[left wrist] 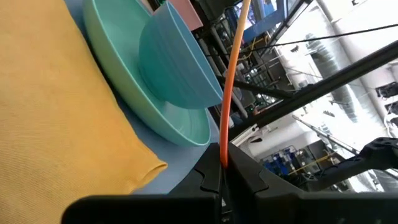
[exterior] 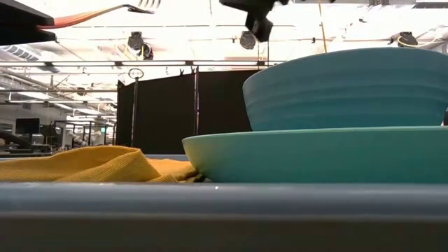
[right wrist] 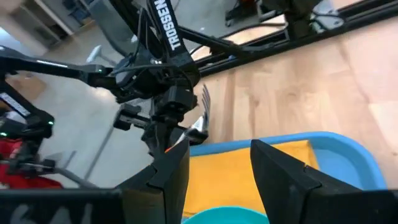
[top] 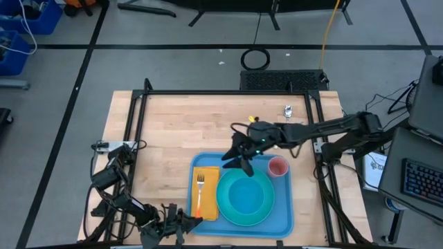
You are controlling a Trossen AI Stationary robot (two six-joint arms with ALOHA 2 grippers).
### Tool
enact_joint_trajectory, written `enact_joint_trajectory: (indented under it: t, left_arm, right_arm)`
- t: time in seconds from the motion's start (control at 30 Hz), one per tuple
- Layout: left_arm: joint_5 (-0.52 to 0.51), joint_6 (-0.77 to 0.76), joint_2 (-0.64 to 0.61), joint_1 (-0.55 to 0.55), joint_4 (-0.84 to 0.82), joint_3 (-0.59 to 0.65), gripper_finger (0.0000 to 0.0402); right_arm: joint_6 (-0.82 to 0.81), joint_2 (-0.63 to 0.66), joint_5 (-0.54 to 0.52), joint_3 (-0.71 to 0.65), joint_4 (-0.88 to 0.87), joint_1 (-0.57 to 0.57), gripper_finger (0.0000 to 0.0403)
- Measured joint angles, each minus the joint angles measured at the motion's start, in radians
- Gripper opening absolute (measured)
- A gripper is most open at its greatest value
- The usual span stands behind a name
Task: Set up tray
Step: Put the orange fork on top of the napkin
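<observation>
The blue tray [top: 280, 216] lies at the table's near middle. On its left part lies a yellow napkin [top: 208, 181]. To the right, a blue bowl [exterior: 350, 87] stands in a teal plate [exterior: 315, 154]. My left gripper [top: 188, 221], at the tray's near left corner, is shut on a fork [top: 200, 194] with an orange handle. The fork hangs over the napkin, its tines [top: 200, 180] toward the far edge. My right gripper [top: 239, 158] hovers open above the tray's far edge, with nothing between its fingers [right wrist: 168, 177]. My left gripper pinches the near end of the fork's orange handle [left wrist: 224, 154] between its two fingers. The fingers lie level and come from the table's near left. The fork is lifted clear of the napkin; the low view shows it high above the cloth.
A pink cup [top: 277, 167] stands in the tray's far right corner. A small metal object [top: 287, 109] sits on the bare wood near the far edge. Black frame rails [top: 228, 93] border the table's far edge and both sides.
</observation>
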State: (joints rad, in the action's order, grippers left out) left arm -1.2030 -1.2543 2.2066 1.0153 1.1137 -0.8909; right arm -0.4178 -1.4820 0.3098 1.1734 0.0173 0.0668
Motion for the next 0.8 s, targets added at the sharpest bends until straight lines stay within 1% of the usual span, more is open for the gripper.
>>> enact_joint_trajectory:
  t: [0.1, 0.2, 0.3, 0.47, 0.57, 0.67, 0.8]
  left_arm:
    - [0.002, 0.007, 0.0, 0.0, 0.0, 0.0, 0.0005]
    - [0.003, 0.015, 0.001, 0.0, 0.0, 0.0, 0.0005]
    - [0.006, 0.022, 0.001, 0.0, -0.001, 0.001, 0.0005]
    - [0.0, 0.038, 0.002, 0.0, -0.001, 0.001, 0.0005]
    - [0.0, 0.043, 0.002, 0.0, -0.002, 0.002, 0.0005]
    - [-0.001, 0.048, 0.002, 0.0, -0.002, 0.002, 0.0005]
    - [-0.001, 0.048, 0.002, 0.0, -0.002, 0.002, 0.0005]
  right_arm:
    - [0.0, -0.059, 0.045, 0.043, 0.006, -0.015, 0.016]
    - [0.054, -0.113, 0.086, 0.075, 0.015, -0.007, 0.016]
    - [0.12, -0.15, 0.087, 0.112, 0.006, 0.018, 0.016]
    - [0.148, -0.202, 0.082, 0.163, 0.015, 0.04, 0.016]
    - [0.15, -0.215, 0.08, 0.176, 0.018, 0.04, 0.016]
    - [0.166, -0.225, 0.031, 0.177, 0.013, 0.04, 0.016]
    - [0.169, -0.236, 0.027, 0.177, 0.023, 0.04, 0.016]
